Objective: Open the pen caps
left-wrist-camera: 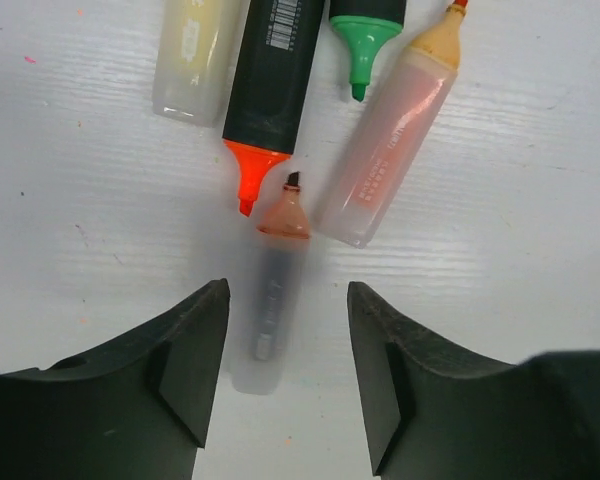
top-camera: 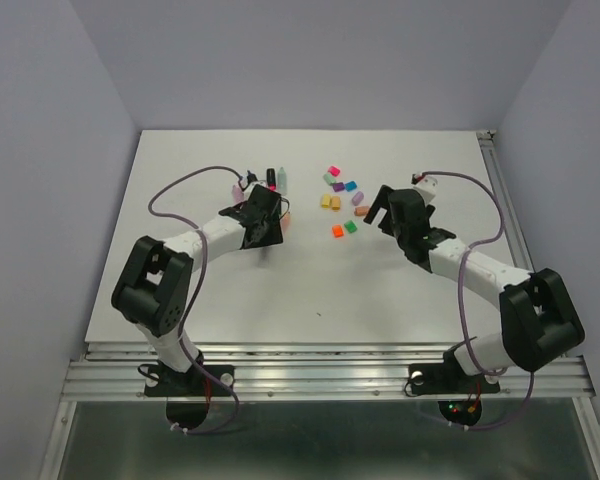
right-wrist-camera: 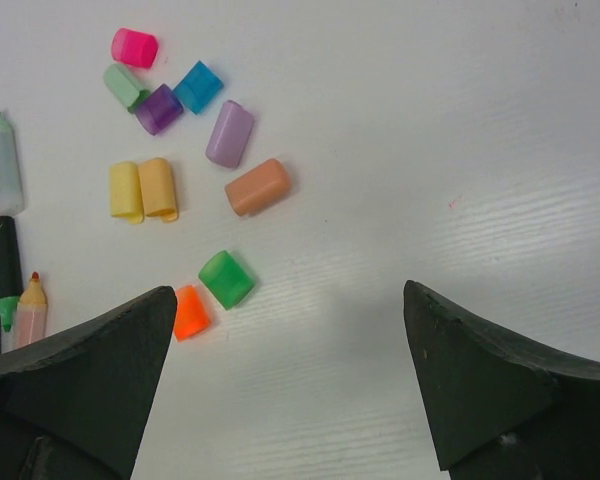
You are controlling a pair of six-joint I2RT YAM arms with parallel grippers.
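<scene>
Several uncapped pens lie side by side in the left wrist view: a pale yellow barrel (left-wrist-camera: 190, 60), a black pen with an orange tip (left-wrist-camera: 270, 90), a green tip (left-wrist-camera: 363, 45) and a peach pastel pen (left-wrist-camera: 390, 150). A blurred clear pen with a peach tip (left-wrist-camera: 270, 320) lies on the table between the fingers of my left gripper (left-wrist-camera: 287, 290), which is open and not touching it. The pen caps (top-camera: 342, 190) lie loose in a cluster. My right gripper (right-wrist-camera: 289, 290) is wide open over bare table, with a green cap (right-wrist-camera: 226, 279) and an orange cap (right-wrist-camera: 190, 311) near its left finger.
More caps lie beyond: pink (right-wrist-camera: 135, 47), blue (right-wrist-camera: 197, 87), purple (right-wrist-camera: 159, 109), lilac (right-wrist-camera: 229, 133), peach (right-wrist-camera: 258, 187) and yellow (right-wrist-camera: 125, 190). Pen tips show at the right wrist view's left edge (right-wrist-camera: 2, 160). The white table (top-camera: 310, 280) has walls on three sides.
</scene>
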